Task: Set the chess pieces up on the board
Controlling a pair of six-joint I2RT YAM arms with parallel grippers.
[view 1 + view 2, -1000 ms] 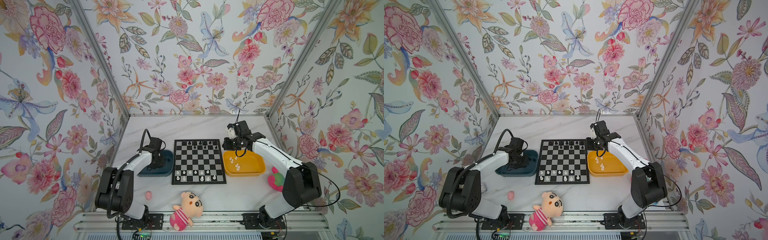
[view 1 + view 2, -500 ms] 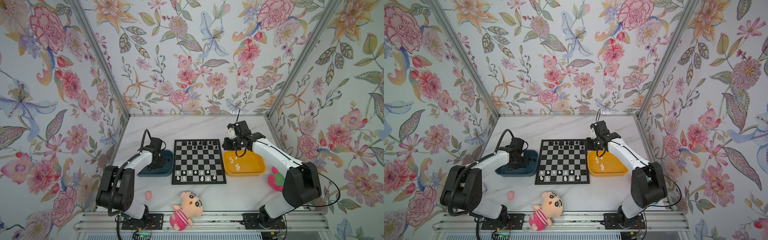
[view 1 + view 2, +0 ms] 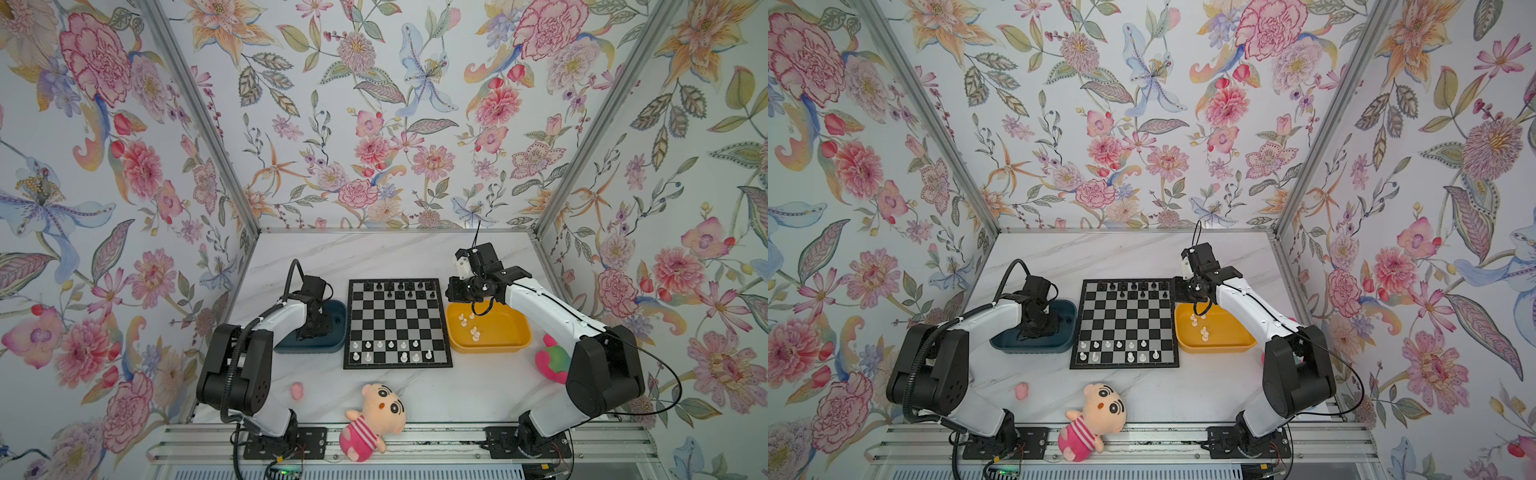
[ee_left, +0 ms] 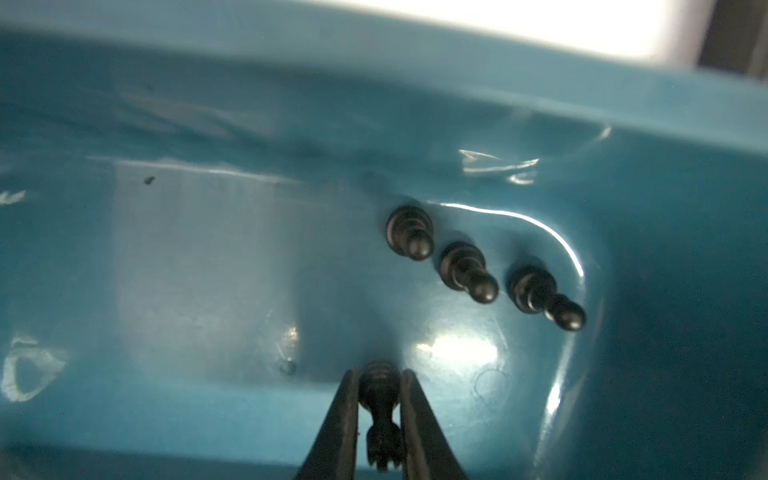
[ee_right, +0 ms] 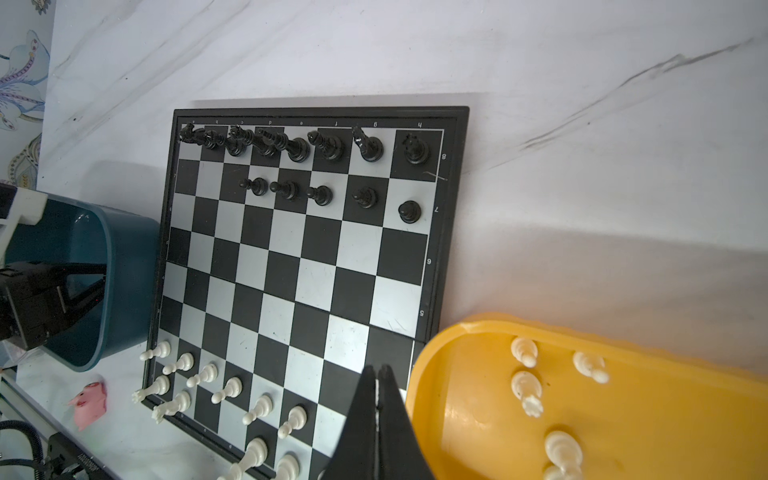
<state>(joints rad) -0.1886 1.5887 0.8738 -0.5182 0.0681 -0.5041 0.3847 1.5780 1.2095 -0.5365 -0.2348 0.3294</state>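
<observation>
Left wrist view gives you the clearest look at the grip: the left claw (image 4: pixel 379 374) is down inside the blue tray (image 4: pixel 208 270), its fingers (image 4: pixel 345 407) drawn narrow and pressed against both sides of a single black piece (image 4: pixel 380 419), so it is holding that piece. Three black pawns (image 4: pixel 469 272) sit grouped by a rounded corner of the same tray, apart from the claw. In both top views you see the blue tray just left of the board (image 3: pixel 397 324) and the yellow tray (image 3: pixel 505 347) just right of it, all on the marble counter (image 3: pixel 374 257). Black pieces (image 3: pixel 395 287) stand along the board's two far rows and white pieces (image 3: pixel 390 350) along its two near rows, with the middle rows bare. More white pieces (image 3: pixel 473 330) lie loose in the yellow tray. In the right wrist view the right claw (image 5: pixel 376 374) has its fingers pressed together on nothing, raised over the line where the board's right edge meets the yellow tray. A plush doll (image 3: pixel 374 419) lies at the near edge of the counter.
</observation>
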